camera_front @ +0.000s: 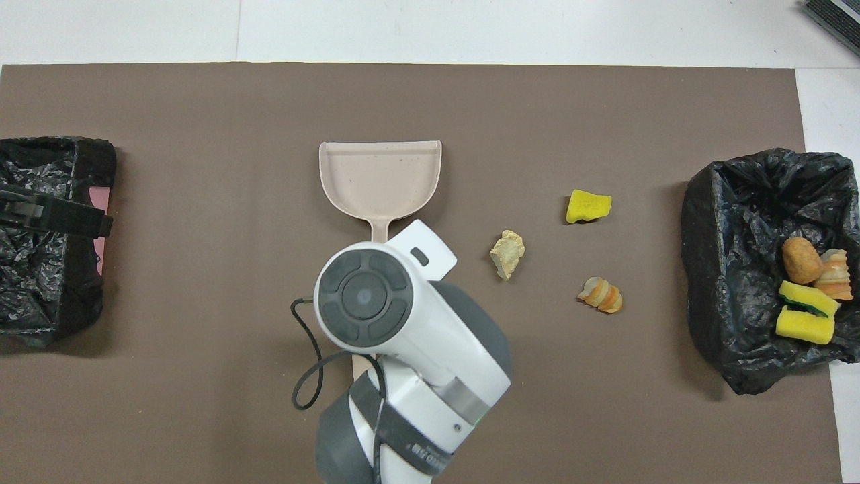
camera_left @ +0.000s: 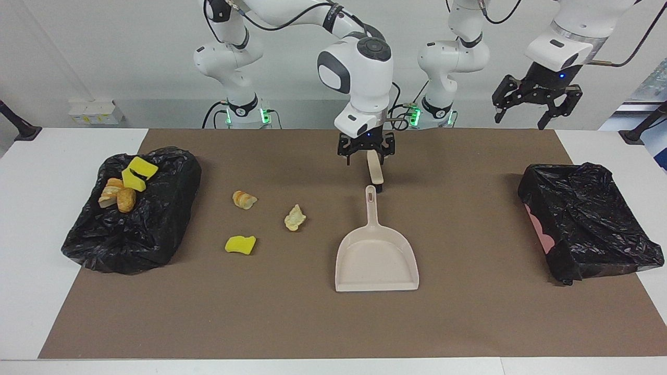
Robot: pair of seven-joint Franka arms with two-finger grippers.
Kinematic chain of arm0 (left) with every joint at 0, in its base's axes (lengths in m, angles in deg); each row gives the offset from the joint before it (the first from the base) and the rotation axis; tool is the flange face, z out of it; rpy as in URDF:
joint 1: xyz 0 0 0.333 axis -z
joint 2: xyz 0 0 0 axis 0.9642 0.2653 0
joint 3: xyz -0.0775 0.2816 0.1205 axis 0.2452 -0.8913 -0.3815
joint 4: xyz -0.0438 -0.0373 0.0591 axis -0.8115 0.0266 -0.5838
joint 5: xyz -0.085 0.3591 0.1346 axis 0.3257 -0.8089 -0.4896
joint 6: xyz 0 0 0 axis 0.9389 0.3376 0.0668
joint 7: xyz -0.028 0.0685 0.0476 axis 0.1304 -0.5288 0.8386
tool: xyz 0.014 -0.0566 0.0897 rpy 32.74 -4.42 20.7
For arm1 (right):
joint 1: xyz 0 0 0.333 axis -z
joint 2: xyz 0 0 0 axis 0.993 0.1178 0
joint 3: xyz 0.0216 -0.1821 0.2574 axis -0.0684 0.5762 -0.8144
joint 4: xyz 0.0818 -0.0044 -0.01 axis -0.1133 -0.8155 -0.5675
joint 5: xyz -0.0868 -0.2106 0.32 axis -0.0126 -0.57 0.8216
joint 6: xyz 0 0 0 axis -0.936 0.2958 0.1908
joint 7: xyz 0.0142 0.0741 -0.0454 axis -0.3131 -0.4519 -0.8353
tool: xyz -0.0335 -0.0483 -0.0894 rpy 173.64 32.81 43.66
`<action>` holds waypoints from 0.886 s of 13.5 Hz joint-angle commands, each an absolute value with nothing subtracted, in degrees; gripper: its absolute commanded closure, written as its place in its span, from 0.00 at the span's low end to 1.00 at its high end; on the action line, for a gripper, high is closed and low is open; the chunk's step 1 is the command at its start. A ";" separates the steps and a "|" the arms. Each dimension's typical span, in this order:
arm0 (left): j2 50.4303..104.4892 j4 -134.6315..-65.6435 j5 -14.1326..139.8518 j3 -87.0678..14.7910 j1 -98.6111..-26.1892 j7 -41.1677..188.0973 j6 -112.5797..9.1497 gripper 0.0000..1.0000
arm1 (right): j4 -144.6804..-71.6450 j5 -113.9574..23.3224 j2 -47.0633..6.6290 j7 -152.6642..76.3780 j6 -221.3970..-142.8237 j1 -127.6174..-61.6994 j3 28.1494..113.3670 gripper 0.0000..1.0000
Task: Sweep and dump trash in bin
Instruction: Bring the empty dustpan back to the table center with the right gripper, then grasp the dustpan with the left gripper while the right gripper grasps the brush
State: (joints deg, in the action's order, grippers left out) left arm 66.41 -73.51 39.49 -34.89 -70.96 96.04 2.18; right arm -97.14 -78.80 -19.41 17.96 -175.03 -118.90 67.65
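Three trash scraps lie on the brown mat: a bread slice (camera_left: 244,199) (camera_front: 600,295), a pale chunk (camera_left: 295,217) (camera_front: 508,253) and a yellow sponge piece (camera_left: 240,245) (camera_front: 588,206). Several more scraps (camera_left: 127,185) (camera_front: 809,286) lie in the black-bagged bin (camera_left: 130,234) (camera_front: 725,222) at the right arm's end. The beige dustpan (camera_left: 376,258) (camera_front: 380,175) lies mid-table, its handle toward the robots. My right gripper (camera_left: 367,156) is raised over the beige brush (camera_left: 375,169), just nearer the robots than the dustpan handle. My left gripper (camera_left: 526,117) (camera_front: 67,218) waits open, raised.
A second black-bagged bin (camera_left: 589,219) (camera_front: 40,269), with pink showing at its side, stands at the left arm's end under the left gripper. The brown mat (camera_left: 469,312) covers most of the white table. In the overhead view the right arm hides its gripper.
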 commanded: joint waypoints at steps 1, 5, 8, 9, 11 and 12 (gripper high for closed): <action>63.63 -78.63 39.39 -34.68 -69.44 95.94 -0.85 0.00 | -108.00 -73.47 -25.96 19.51 -177.09 -120.14 67.06 0.00; 64.32 -86.28 39.39 -34.68 -62.34 89.81 -11.38 0.00 | -115.14 -72.92 -27.21 20.91 -181.48 -124.97 66.97 0.00; 65.29 -93.48 39.39 -34.68 -57.14 82.95 -22.20 0.00 | -119.71 -72.40 -26.86 21.09 -185.35 -127.78 66.97 0.04; 65.64 -95.68 39.39 -34.68 -55.65 81.63 -24.49 0.00 | -121.90 -71.17 -26.94 21.01 -188.32 -128.32 66.97 0.15; 69.57 -96.67 39.31 -34.68 -51.96 77.59 -29.23 0.00 | -123.85 -68.09 -26.86 20.04 -191.16 -129.20 66.88 0.24; 71.86 -96.76 39.30 -34.68 -50.29 75.31 -31.70 0.00 | -124.11 -68.08 -26.51 20.04 -191.08 -129.90 66.88 0.27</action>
State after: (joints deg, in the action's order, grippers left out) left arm 68.89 -95.82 39.56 -33.71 -53.54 78.92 -27.16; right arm -122.06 -69.98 -25.66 20.13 -189.53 -129.38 67.03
